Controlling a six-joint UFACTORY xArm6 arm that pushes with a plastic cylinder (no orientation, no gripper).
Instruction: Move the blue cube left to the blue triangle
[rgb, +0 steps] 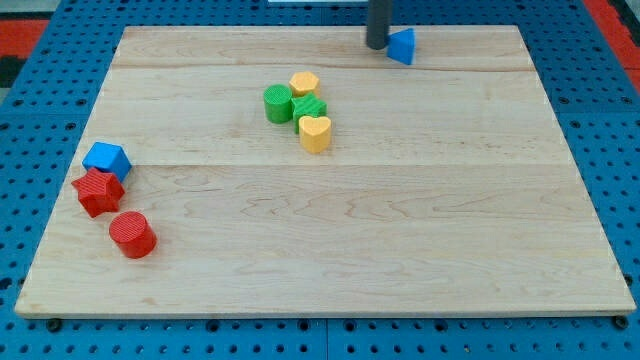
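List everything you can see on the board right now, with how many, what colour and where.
blue cube: one, blue, near the view's left edge, touching the red star below it.
red star: one, red, view's left, between the blue cube and the red cylinder.
red cylinder: one, red, lower left.
green blocks: two, green, upper middle, side by side.
yellow hexagon: one, yellow, just above the green blocks.
yellow heart: one, yellow, just below the green blocks.
blue triangle: one, blue, view's top edge, right of centre.
wooden board: one, light wood, on a blue pegboard.
my tip: one, dark, immediately left of the blue triangle.
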